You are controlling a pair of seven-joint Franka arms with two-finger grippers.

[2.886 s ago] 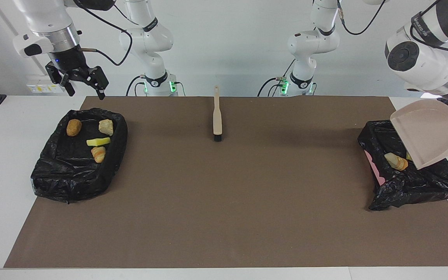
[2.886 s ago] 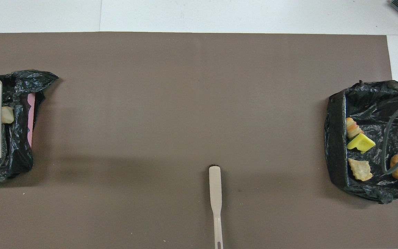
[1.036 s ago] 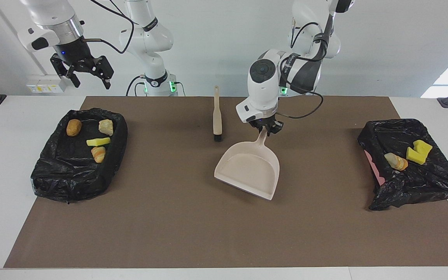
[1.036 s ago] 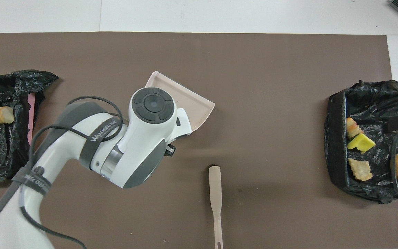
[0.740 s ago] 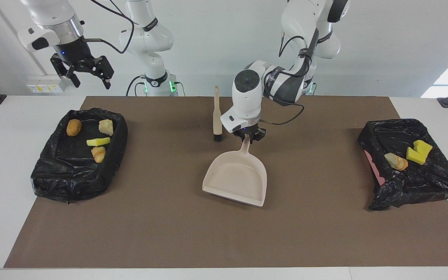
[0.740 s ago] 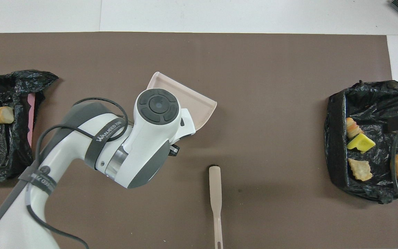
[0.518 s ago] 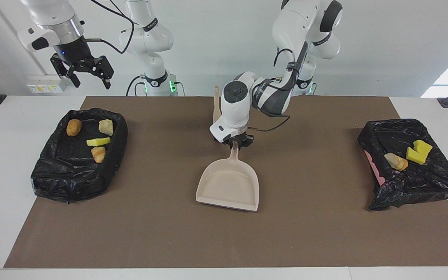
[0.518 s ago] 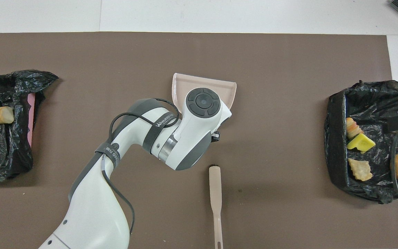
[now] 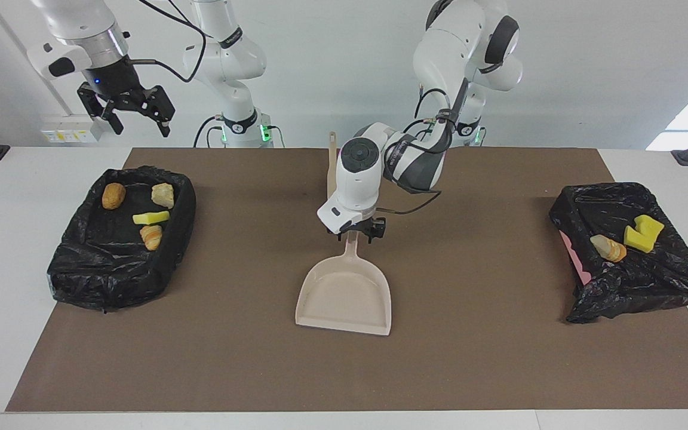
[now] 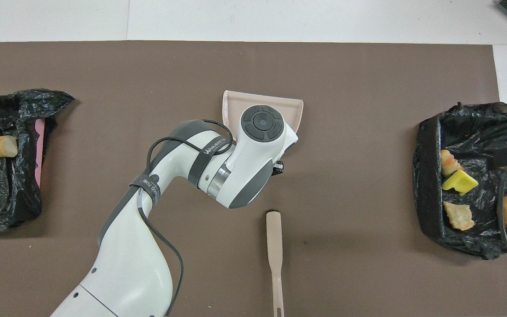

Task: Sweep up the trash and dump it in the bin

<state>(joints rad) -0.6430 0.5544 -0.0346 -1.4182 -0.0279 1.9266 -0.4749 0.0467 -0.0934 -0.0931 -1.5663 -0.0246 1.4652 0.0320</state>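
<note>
The beige dustpan (image 9: 344, 295) (image 10: 231, 108) lies flat in the middle of the brown mat, its handle toward the robots. My left gripper (image 9: 356, 235) is low over that handle, open, with a finger on each side of it. Several pieces of trash lie in the black-lined bin (image 9: 81, 275) at the right arm's end, among them a yellow sponge (image 9: 150, 217) (image 10: 459, 181) and a brown lump (image 9: 113, 195). The bin (image 9: 648, 286) at the left arm's end holds a bread lump (image 9: 608, 248) and a yellow sponge (image 9: 642, 232). My right gripper (image 9: 135, 122) waits open above its bin.
The beige brush (image 9: 332, 173) (image 10: 274, 246) lies on the mat nearer to the robots than the dustpan, partly hidden by the left arm in the facing view. The left arm's wrist covers much of the dustpan from overhead.
The left arm brought the dustpan from its bin to the middle of the mat, turned it straight and set it down flat. Its fingers have opened off the handle. The right arm stayed put.
</note>
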